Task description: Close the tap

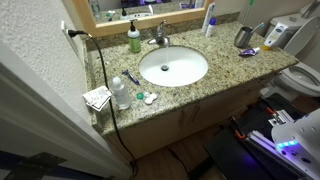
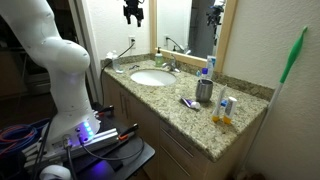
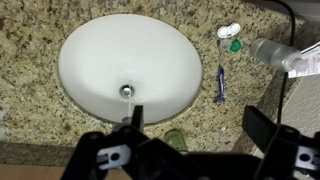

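Observation:
The small chrome tap [image 1: 158,37] stands behind the white oval basin [image 1: 173,67], next to a green soap bottle [image 1: 134,40]. Both also show in an exterior view, the tap [image 2: 172,65] at the back of the basin [image 2: 152,77]. My gripper [image 2: 133,13] hangs high above the basin, well clear of the tap. In the wrist view the gripper [image 3: 198,123] is open and empty, looking down on the basin [image 3: 100,60]. A thin stream of water [image 3: 128,98] falls to the drain. The tap itself is hidden behind the gripper body there.
On the granite counter lie a blue razor [image 3: 219,85], a plastic bottle [image 3: 285,55], small caps [image 3: 230,38] and a metal cup [image 1: 243,37]. A black cord [image 1: 100,70] hangs down from the wall. A mirror is behind the tap. A toilet [image 1: 300,78] stands beside the counter.

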